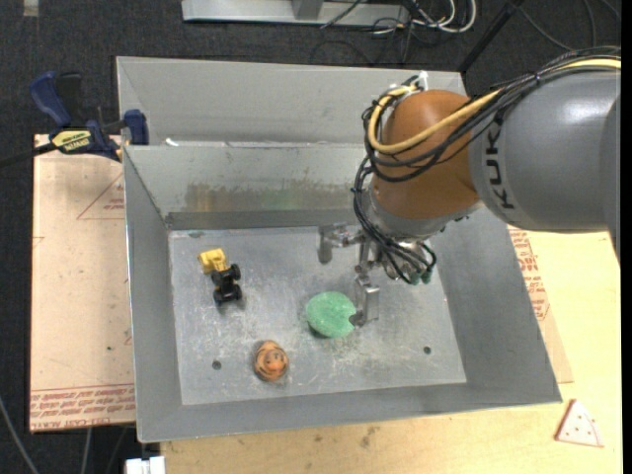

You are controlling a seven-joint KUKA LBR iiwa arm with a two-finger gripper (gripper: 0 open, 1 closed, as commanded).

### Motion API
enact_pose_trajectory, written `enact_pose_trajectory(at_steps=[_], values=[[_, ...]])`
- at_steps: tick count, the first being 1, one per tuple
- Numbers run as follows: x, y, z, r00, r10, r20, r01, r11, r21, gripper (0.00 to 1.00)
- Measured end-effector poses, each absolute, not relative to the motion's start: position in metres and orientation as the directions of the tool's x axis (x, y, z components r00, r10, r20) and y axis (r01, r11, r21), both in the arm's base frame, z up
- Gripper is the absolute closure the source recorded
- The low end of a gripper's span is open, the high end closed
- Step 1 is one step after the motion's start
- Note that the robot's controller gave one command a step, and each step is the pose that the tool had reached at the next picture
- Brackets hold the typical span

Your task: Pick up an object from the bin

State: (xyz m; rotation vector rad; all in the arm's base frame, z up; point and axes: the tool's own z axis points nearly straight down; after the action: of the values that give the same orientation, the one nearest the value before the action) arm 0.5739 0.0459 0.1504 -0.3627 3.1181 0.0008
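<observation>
The pincer (361,304) is hanging low in the bin (247,181), a green round lump (329,316) lying touching its view-left side; whether it is clenched or released, I cannot tell.

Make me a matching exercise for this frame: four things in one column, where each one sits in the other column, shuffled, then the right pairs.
Things
1. green rounded lump
2. yellow and black toy
3. orange-brown ball
4. claw

Places
A. left part of the floor of the bin
B. at the right edge of the lump
C. middle of the floor
D. near the front edge of the floor, left of centre

Pairs: 1-C, 2-A, 3-D, 4-B
</observation>
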Motion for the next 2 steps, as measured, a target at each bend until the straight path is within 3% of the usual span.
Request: enact_pose_trajectory(at_steps=[1,2], values=[[0.572,0.052,0.103,-0.963,-0.269,-0.005,-0.269,0.963,0.001,0.00],[0.553,0.032,0.075,-0.973,-0.233,-0.001,-0.233,0.973,0.001,1.00]])
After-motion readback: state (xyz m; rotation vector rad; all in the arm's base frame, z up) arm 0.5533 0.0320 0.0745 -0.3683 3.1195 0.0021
